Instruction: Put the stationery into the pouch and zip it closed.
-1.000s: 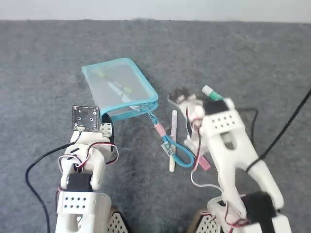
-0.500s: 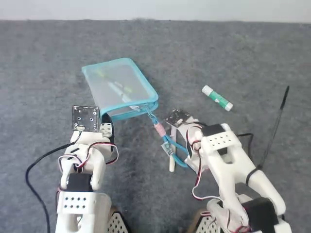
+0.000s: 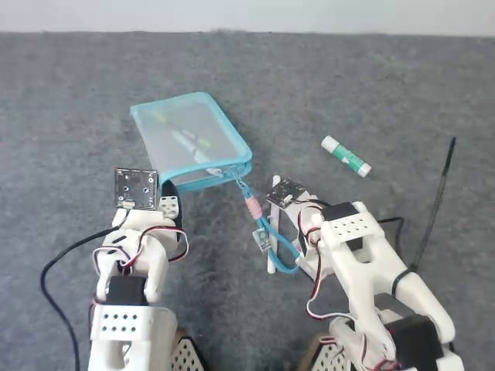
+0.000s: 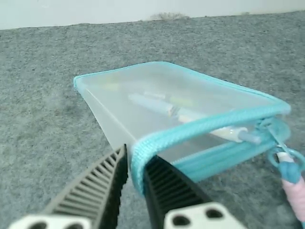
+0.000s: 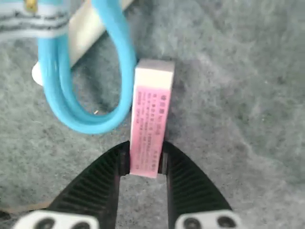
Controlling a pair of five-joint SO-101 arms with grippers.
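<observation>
Right wrist view: right gripper (image 5: 144, 156), back from glue stick (image 3: 346, 155), clamps pink eraser (image 5: 151, 109); left gripper (image 4: 136, 161) pinches pouch (image 4: 157, 93).

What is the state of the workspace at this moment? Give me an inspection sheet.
Surface: grey carpet.
Job's things: pouch, zip open, pens inside; its blue strap lies over a white pen; glue stick lies apart from both arms; eraser, pink, on the carpet beside the strap.
Clutter: nothing seen.
Grippers: left gripper, jaws shut on the pouch's zip edge; right gripper, jaws shut on one end of the eraser.
Cables: black cable beside the left arm; second black cable beside the right arm.
Surroundings: pale wall along the far edge.
</observation>
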